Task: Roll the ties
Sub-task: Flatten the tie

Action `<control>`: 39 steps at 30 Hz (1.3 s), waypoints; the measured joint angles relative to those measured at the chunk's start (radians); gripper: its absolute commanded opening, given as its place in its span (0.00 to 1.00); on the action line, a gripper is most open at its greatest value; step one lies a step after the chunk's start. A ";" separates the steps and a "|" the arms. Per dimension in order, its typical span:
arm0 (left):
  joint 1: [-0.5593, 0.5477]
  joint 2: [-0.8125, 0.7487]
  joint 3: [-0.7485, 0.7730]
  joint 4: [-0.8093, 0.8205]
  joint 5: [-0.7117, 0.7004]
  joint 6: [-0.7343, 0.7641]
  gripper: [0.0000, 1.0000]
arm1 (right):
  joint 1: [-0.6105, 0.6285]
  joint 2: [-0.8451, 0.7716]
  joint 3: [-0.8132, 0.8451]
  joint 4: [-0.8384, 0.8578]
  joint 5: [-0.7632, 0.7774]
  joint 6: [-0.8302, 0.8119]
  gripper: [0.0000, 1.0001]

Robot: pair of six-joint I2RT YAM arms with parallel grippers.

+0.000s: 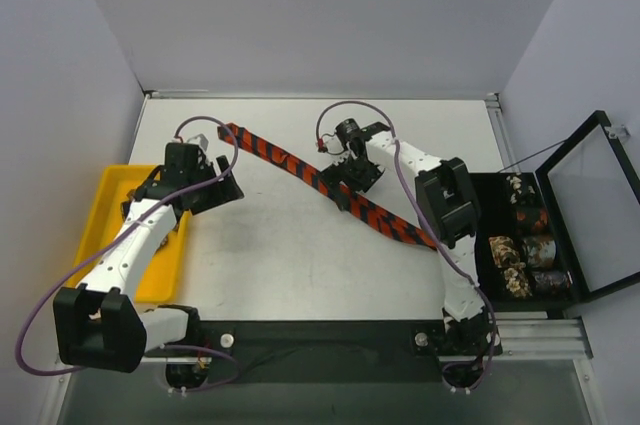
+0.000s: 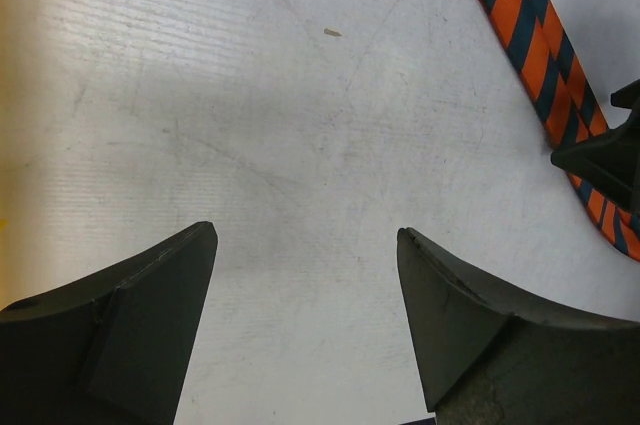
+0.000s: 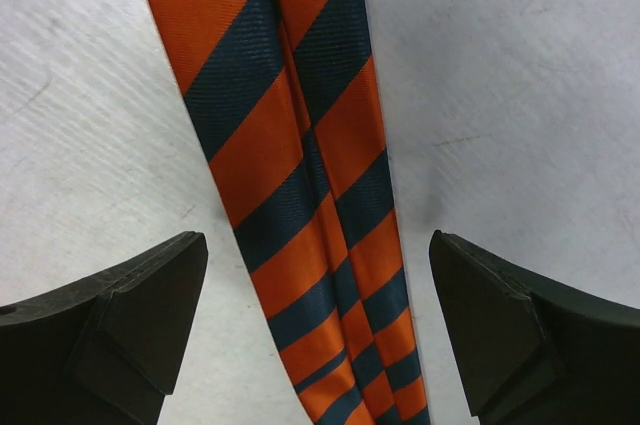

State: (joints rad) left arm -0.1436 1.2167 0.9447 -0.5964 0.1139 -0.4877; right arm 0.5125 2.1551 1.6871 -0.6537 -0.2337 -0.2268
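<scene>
One tie [image 1: 290, 162] with orange and dark diagonal stripes lies stretched out diagonally across the white table, from the back left to the right. My right gripper [image 1: 340, 183] hovers over its middle. In the right wrist view the folded tie [image 3: 300, 195] runs between the spread fingers of the right gripper [image 3: 318, 245], which is open and touches nothing. My left gripper [image 1: 222, 185] is open over bare table just left of the tie. The left wrist view shows nothing between the jaws of the left gripper [image 2: 305, 235]; the tie [image 2: 530, 35] crosses that view's upper right corner.
A yellow tray [image 1: 112, 195] sits at the left edge under the left arm. At the right stands a black box [image 1: 487, 207] with its lid [image 1: 590, 205] open, holding several rolled patterned ties [image 1: 520, 265]. Purple cables loop over both arms.
</scene>
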 measured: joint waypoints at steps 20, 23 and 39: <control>-0.003 -0.018 -0.007 -0.018 -0.013 0.041 0.84 | 0.197 0.103 0.114 -0.027 0.091 0.059 0.28; 0.002 -0.018 -0.003 -0.030 -0.027 0.056 0.84 | 0.220 0.133 0.167 -0.029 0.092 0.075 0.41; -0.166 0.126 0.040 -0.011 -0.053 0.014 0.84 | 0.136 -0.386 -0.254 0.013 0.192 0.373 0.68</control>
State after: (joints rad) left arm -0.3092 1.3422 0.9852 -0.6071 0.0605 -0.4736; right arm 0.6487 1.7691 1.4330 -0.6411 -0.0422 0.1459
